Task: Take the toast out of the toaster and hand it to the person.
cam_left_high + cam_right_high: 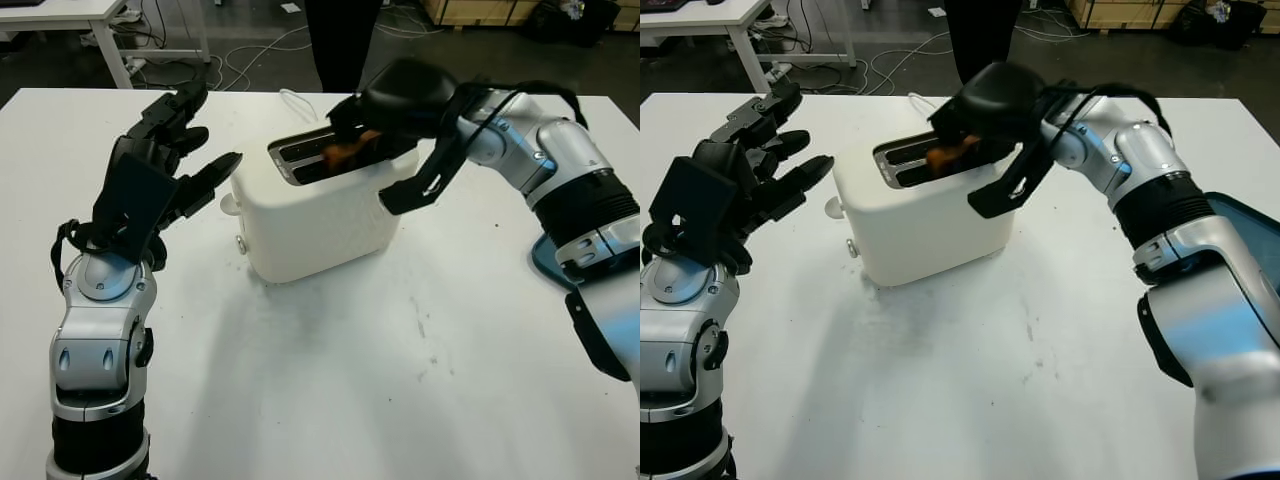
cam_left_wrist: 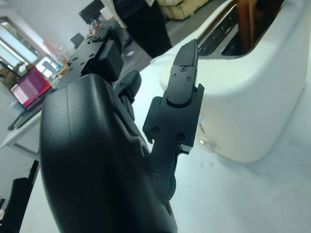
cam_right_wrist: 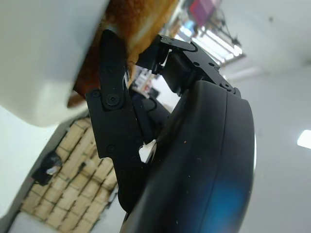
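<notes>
A white toaster [image 1: 310,220] stands mid-table with a brown slice of toast [image 1: 350,152] poking out of its near slot. My right hand [image 1: 372,138] reaches in from the right over the toaster top, its fingers closed on the toast and one finger hanging down the toaster's front. The right wrist view shows a black finger [image 3: 114,121] pressed against the toast [image 3: 141,19] at the toaster's rim [image 3: 39,58]. My left hand [image 1: 205,135] is raised and open just left of the toaster, not touching it.
A person in dark trousers [image 1: 342,40] stands at the far table edge behind the toaster. A blue object [image 1: 1250,225] lies at the right edge under my right arm. White tabletop [image 1: 330,380] stretches in front of the toaster.
</notes>
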